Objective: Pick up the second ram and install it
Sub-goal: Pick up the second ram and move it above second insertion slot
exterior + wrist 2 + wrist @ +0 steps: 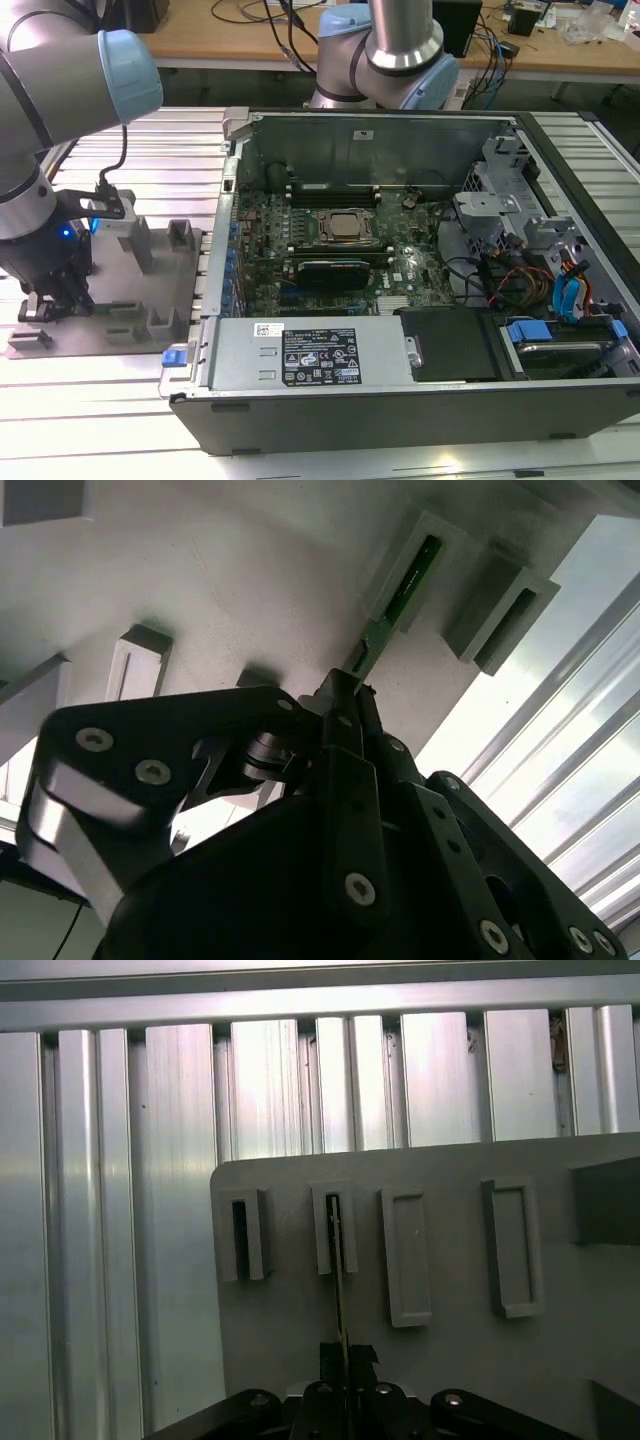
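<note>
Clamping the ram (340, 1295) edge-on, the gripper (346, 1358) has its fingers shut tight on the stick's near end. The far end sits in a slotted holder (333, 1232) on the grey tray (460, 1370). In the exterior view the tray lies on that view's left, beside the open computer (400, 250).

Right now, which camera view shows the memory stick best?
The second wrist view: the memory stick shows its green face, one end in a tray slot, the other pinched by the gripper. The first wrist view shows it edge-on, a thin line. The exterior view shows the gripper at the tray.
</note>
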`<state>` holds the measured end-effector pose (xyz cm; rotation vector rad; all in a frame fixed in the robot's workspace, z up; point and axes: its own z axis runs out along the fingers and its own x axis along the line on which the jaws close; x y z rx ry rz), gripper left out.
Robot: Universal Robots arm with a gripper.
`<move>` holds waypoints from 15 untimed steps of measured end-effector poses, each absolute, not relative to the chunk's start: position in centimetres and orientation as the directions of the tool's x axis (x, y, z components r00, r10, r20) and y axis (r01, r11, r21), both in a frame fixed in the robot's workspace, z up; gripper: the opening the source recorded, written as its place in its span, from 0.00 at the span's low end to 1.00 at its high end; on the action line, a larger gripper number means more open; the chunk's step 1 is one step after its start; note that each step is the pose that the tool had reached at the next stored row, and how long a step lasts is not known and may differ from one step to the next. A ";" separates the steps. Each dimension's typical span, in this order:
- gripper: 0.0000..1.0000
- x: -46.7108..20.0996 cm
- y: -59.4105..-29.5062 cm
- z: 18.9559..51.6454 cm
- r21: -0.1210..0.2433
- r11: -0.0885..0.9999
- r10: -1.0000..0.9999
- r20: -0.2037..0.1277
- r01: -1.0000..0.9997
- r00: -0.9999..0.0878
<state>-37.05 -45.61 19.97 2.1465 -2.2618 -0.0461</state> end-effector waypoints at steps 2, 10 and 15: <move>0.11 -37.0 -45.6 20.0 0.037 0.052 -0.999 -0.004 -0.998 -0.052; 0.11 -37.0 -45.6 19.9 0.037 0.052 -0.999 -0.004 -0.998 -0.052; 0.11 -37.0 -45.6 19.9 0.037 0.052 -0.999 -0.004 -0.998 -0.052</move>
